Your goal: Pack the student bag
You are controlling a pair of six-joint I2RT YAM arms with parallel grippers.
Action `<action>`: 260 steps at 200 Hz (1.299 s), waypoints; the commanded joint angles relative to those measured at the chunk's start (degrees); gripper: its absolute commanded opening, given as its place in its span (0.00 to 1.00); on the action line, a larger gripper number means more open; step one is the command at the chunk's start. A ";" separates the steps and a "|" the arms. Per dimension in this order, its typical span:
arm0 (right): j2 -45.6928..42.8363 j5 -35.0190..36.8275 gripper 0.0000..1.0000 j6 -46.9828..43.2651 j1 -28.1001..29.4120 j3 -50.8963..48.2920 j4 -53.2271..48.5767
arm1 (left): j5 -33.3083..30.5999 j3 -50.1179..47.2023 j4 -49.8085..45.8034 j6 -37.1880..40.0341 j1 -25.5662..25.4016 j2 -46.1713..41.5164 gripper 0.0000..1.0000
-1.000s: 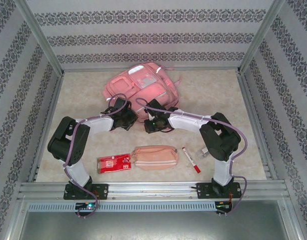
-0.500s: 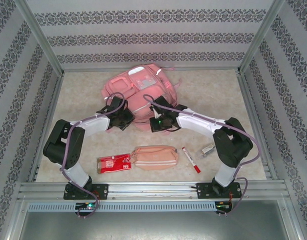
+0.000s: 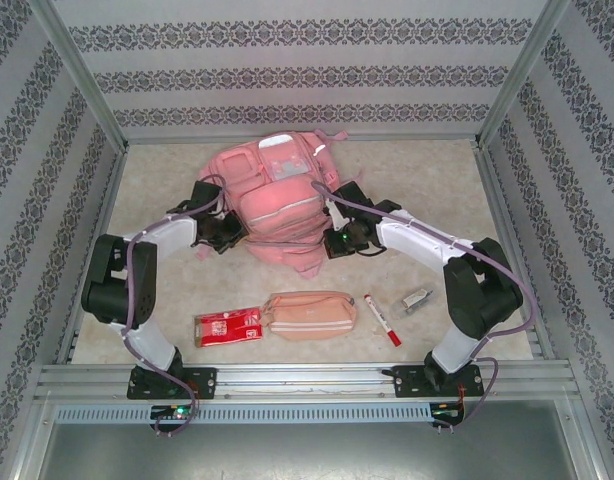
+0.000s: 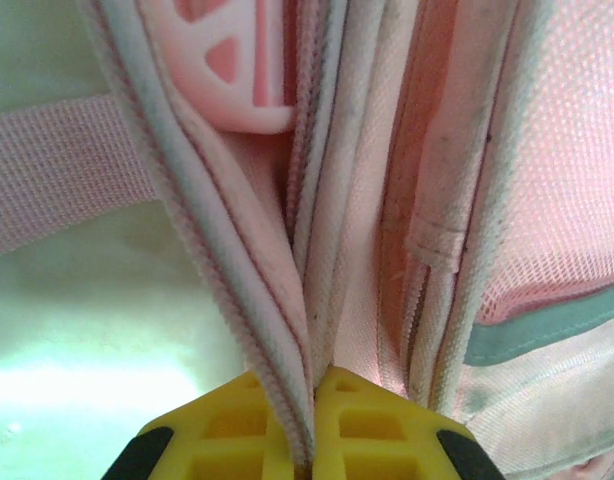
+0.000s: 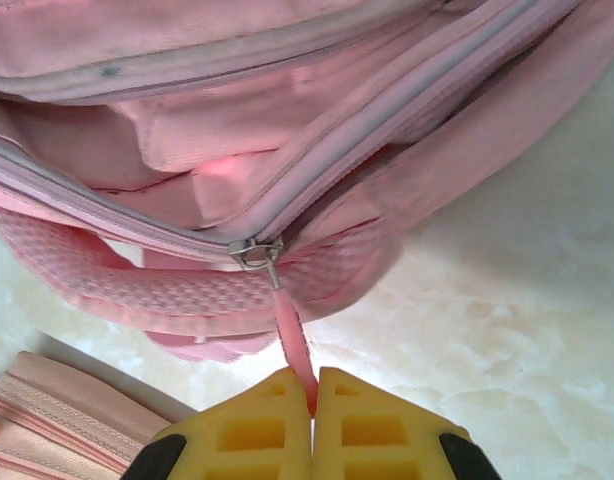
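We are noting: left end effector (image 4: 310, 400) pinching bag (image 3: 277, 200) seam, right end effector (image 5: 314, 390) pinching zip pull (image 5: 290, 330). Judging opening stage; pouch (image 3: 309, 313), marker (image 3: 382, 320) lying unpacked on tabletop (image 3: 437, 200).

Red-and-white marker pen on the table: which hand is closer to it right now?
Right. The right hand grips the large pink fabric backpack's zipper pull just beyond the red-and-white marker pen. The left hand is clamped on the backpack's opposite side, farther away.
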 commanded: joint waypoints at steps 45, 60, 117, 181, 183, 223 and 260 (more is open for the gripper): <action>-0.35 -6.24 0.00 -5.81 1.82 1.57 -4.13 | -3.80 21.70 -15.28 22.37 6.85 10.69 0.12; 0.11 -7.27 0.00 -5.26 3.65 2.73 -2.77 | -4.06 23.34 -15.63 18.91 7.62 9.70 0.31; 0.13 -11.21 0.35 -4.62 1.28 3.16 -0.61 | -4.73 5.93 -13.00 1.54 3.22 -6.24 0.46; 10.26 -21.02 0.49 -3.10 -3.12 11.35 3.19 | -12.68 -6.00 3.00 -20.71 -9.20 -13.08 0.53; 10.66 -21.20 0.49 -3.11 -3.14 11.62 3.29 | -13.34 -5.88 3.00 -20.90 -9.47 -13.07 0.53; 15.49 -21.12 0.50 -1.54 -2.95 14.70 6.17 | -18.99 -5.48 7.74 -27.10 -12.23 -10.75 0.55; 16.80 -22.56 0.49 -1.24 -2.56 15.28 6.97 | -22.53 -5.88 11.19 -29.81 -12.58 -7.32 0.56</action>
